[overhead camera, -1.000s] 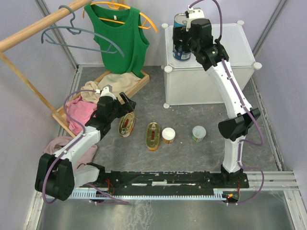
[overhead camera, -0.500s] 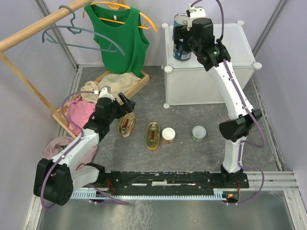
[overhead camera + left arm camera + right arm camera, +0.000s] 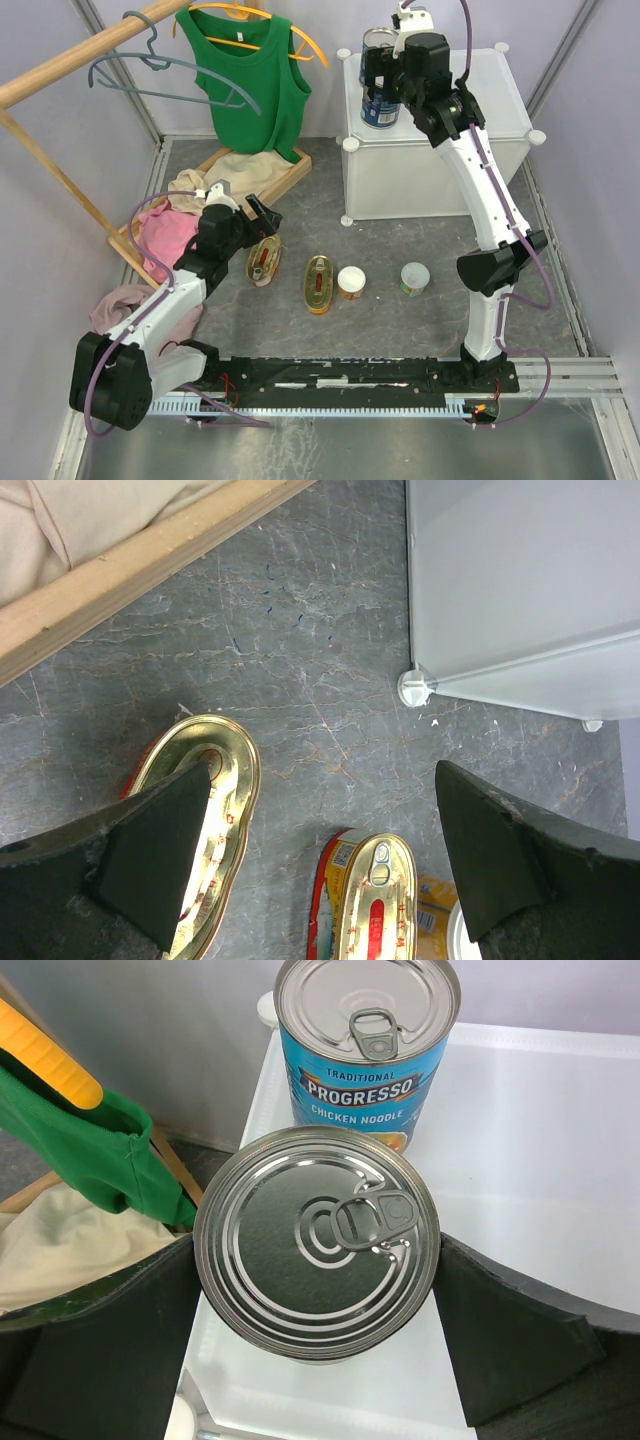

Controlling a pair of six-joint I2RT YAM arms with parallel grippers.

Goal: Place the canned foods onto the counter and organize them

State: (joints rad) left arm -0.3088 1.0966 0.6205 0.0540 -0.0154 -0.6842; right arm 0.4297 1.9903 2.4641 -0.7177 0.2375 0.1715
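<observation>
Your right gripper has its jaws spread as wide as they go, one pad on each side of the nearer tall blue-labelled silver-topped tin. That tin rests upright on the white translucent plastic cube counter, upper right in the overhead view. I cannot tell whether the pads touch its wall, but it looks let go. The second tall blue-labelled tin stands just behind it, near the counter's back left corner.

Your left gripper is wide open too and holds nothing. One finger hangs over the left flat oval yellow-red tin on the grey marbled floor. The other oval tin lies just beside it. The small orange-labelled white-lidded can and the small green-labelled white-lidded can sit further right, low in the middle of the overhead view.

Expect the oval tins to be rigid, slick and low. Take one across its narrow width, close to the floor, since it may skate away as the jaws close. The small cans should be light, so grip their walls below the lids.

Compared with a second ago, your right wrist has drawn slightly up the frame while the tin stayed put. Your left arm has barely shifted, and the four floor cans have not moved.
</observation>
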